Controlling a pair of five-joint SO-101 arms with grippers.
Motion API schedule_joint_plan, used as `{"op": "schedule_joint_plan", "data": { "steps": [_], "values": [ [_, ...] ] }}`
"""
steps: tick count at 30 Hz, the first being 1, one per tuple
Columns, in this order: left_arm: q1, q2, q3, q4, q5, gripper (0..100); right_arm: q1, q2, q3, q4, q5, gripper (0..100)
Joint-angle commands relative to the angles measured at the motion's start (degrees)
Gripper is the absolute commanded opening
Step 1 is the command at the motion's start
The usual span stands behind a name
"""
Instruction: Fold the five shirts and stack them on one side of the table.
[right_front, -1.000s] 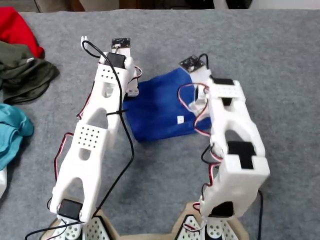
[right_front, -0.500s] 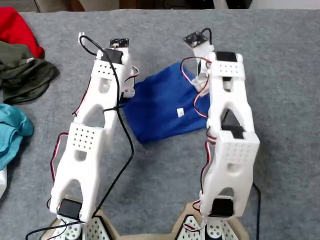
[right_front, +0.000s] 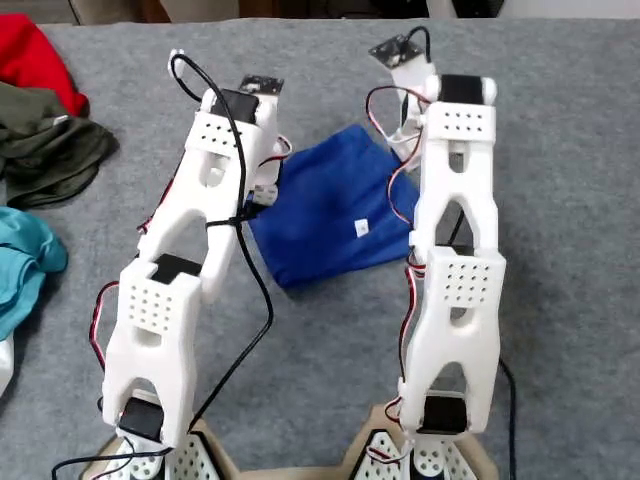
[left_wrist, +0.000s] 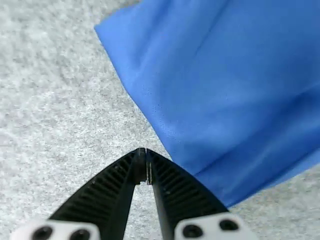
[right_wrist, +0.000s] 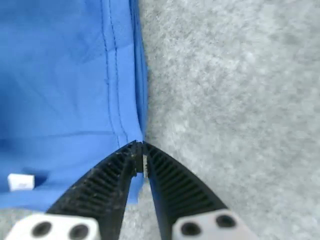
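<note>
Two grippers are seen shut tight. The left gripper is closed on nothing over the bare grey table, just beside the edge of the blue shirt. The right gripper is closed with its tips at the stitched hem on the shirt's other side; whether any cloth is caught there cannot be told. The blue shirt lies partly folded between the two arms. If the jaws are lowered while closed, the cloth is likely to be shoved and rumpled, and the fold undone. A red shirt, a dark green shirt and a teal shirt are heaped loose beyond the left arm, so a stack set there could be tangled with them.
</note>
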Motion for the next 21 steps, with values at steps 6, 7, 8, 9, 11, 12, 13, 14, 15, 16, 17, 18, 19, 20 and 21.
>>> {"op": "schedule_joint_plan", "data": {
  "steps": [6, 7, 8, 9, 11, 12, 13, 14, 15, 16, 17, 18, 19, 20, 21],
  "values": [
    [-0.4, -3.1, -0.8, -4.4, 2.3, 2, 0.9, -2.9, -0.1, 6.9, -3.2, 0.5],
    [-0.9, -2.7, -0.8, -5.9, 2.4, 2, 0.8, -3.9, 3.2, 6.9, -3.2, 0.5],
    [-1.3, -2.2, -0.8, -7.6, 2.4, 2, 0.7, -5.1, 6.5, 6.9, -4.0, 0.5],
    [-1.8, -1.6, -0.8, -9.1, 2.4, 2, 0.4, -6.5, 9.9, 6.7, -4.7, 0.5],
    [-3.0, 0.0, -0.8, -10.7, 2.5, 2, -0.2, -9.5, 15.4, 6.6, -5.2, 0.5],
    [-3.4, 0.8, -0.8, -11.3, 2.9, 2, -0.7, -11.4, 18.0, 6.5, -5.2, 0.5],
    [-4.0, 1.5, -1.0, -11.3, 3.3, 2, -1.0, -13.2, 20.3, 6.2, -5.3, 0.5],
    [-4.5, 2.3, -1.1, -11.6, 3.5, 2, -1.5, -15.2, 22.5, 6.1, -5.3, 0.5],
    [-4.9, 3.1, -1.2, -11.9, 3.4, 2, -1.8, -17.2, 24.7, 5.6, -5.2, 0.5],
    [-5.3, 4.1, -1.5, -12.0, 3.4, 2, -2.0, -19.3, 27.0, 4.9, -5.2, 0.5],
    [-5.4, 4.9, -1.9, -11.8, 3.4, 2, -2.0, -21.4, 29.6, 4.0, -5.2, 0.5],
    [-5.5, 5.7, -2.5, -11.6, 3.4, 2, -2.0, -23.5, 32.2, 2.8, -5.2, 0.5],
    [-5.5, 6.4, -2.9, -11.5, 3.4, 2, -2.0, -25.5, 35.1, 1.8, -5.2, 0.5],
    [-5.3, 6.8, -3.3, -11.5, 3.4, 2, -2.0, -27.6, 38.3, 0.5, -5.1, 0.5],
    [-5.1, 7.2, -3.3, -11.5, 3.4, 2, -1.9, -29.7, 41.7, -0.9, -5.1, 0.5]
  ]
}}
